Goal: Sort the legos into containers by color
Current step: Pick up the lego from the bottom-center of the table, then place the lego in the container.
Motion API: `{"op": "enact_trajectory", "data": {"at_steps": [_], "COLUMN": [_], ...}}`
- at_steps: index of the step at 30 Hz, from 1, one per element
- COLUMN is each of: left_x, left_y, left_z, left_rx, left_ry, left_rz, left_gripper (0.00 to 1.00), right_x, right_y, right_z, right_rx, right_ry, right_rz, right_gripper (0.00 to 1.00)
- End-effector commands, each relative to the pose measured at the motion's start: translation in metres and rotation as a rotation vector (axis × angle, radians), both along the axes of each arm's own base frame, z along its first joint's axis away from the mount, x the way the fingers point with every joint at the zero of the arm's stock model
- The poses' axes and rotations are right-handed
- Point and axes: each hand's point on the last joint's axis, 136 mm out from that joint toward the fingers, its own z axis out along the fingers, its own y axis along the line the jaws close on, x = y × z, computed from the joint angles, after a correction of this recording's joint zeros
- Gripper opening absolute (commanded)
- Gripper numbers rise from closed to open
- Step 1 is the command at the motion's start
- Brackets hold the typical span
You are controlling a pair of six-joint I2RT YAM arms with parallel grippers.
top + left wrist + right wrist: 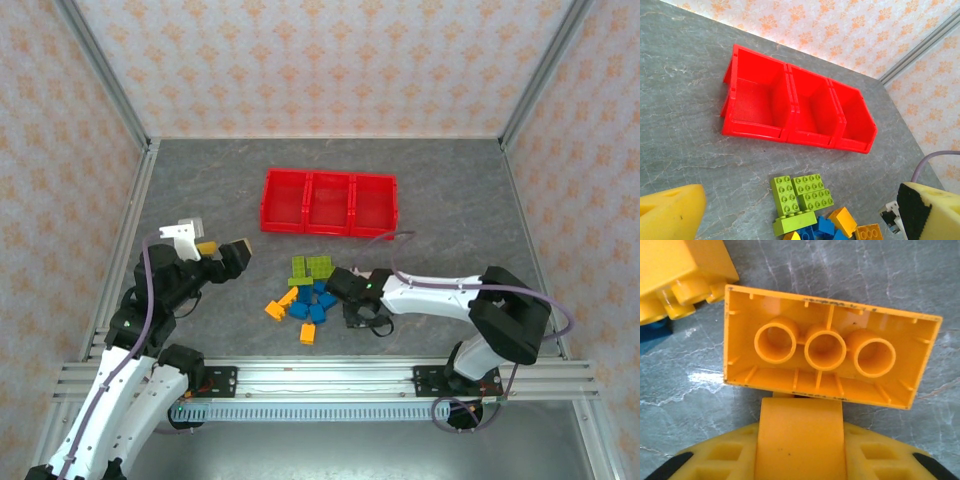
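An orange-yellow lego (830,355) lies with its hollow underside toward the right wrist camera. My right gripper (803,396) is closing on its near wall, one pad (802,425) pressed against it and the other hidden behind the brick. From above, this gripper (347,291) sits at the right side of the lego pile (308,296) of green (312,267), blue (316,306) and orange (276,308) bricks. My left gripper (222,255) hangs open left of the pile, nothing between its fingers. The red tray (305,228) stands behind, its three containers holding nothing.
Green bricks (810,192) lie nearest the tray's front wall (755,131); orange (842,220) and blue (826,226) ones sit in front of them. Another orange brick (680,270) is close to the one my right gripper is closing on. A lone orange brick (307,334) lies toward the front rail (320,375).
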Motion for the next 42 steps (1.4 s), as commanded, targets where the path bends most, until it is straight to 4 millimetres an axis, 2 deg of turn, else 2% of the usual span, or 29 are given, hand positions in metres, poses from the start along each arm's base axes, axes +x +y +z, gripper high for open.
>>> {"op": "enact_trajectory", "data": {"at_steps": [1, 6, 9, 12, 14, 17, 25, 28, 30, 33, 36, 39, 42], "left_x": [0.001, 0.001, 0.000, 0.000, 0.001, 0.003, 0.009, 0.009, 0.009, 0.010, 0.011, 0.012, 0.013], "left_y": [-0.001, 0.001, 0.001, 0.002, 0.002, 0.001, 0.000, 0.000, 0.000, 0.000, -0.001, -0.003, -0.003], "left_z": [0.002, 0.003, 0.003, 0.004, 0.004, 0.001, -0.010, -0.011, -0.011, -0.011, -0.012, -0.015, -0.017], "left_rx": [-0.001, -0.002, -0.004, -0.004, -0.006, -0.004, 0.005, 0.003, 0.001, 0.000, 0.000, 0.002, 0.006], "left_ry": [-0.019, -0.021, -0.025, -0.030, -0.034, -0.032, 0.013, 0.010, 0.010, 0.008, 0.009, 0.021, 0.031], "left_rz": [-0.004, 0.008, 0.012, 0.014, 0.013, 0.012, 0.017, 0.019, 0.016, 0.015, 0.011, 0.004, 0.005], "left_gripper": [0.99, 0.99, 0.99, 0.99, 0.99, 0.99, 0.99, 0.99, 0.99, 0.99, 0.99, 0.99, 0.99], "right_x": [0.007, 0.016, 0.030, 0.063, 0.093, 0.141, 0.248, 0.280, 0.294, 0.310, 0.317, 0.314, 0.308], "right_y": [0.005, 0.036, 0.042, 0.034, 0.028, 0.017, -0.019, -0.027, -0.029, -0.034, -0.037, -0.034, -0.033], "right_z": [0.020, 0.064, 0.084, 0.108, 0.127, 0.143, 0.125, 0.117, 0.108, 0.096, 0.089, 0.086, 0.091], "right_rx": [-0.009, 0.142, 0.210, 0.241, 0.255, 0.247, 0.072, 0.027, 0.015, 0.003, -0.007, 0.018, 0.043], "right_ry": [-0.039, -0.102, -0.150, -0.230, -0.310, -0.401, -0.465, -0.451, -0.439, -0.426, -0.421, -0.412, -0.407], "right_rz": [0.045, 0.141, 0.164, 0.131, 0.106, 0.071, 0.009, -0.007, -0.005, -0.025, -0.040, -0.040, -0.051], "right_gripper": [0.29, 0.22, 0.21, 0.21, 0.21, 0.21, 0.21, 0.21, 0.21, 0.21, 0.25, 0.36, 0.59]}}
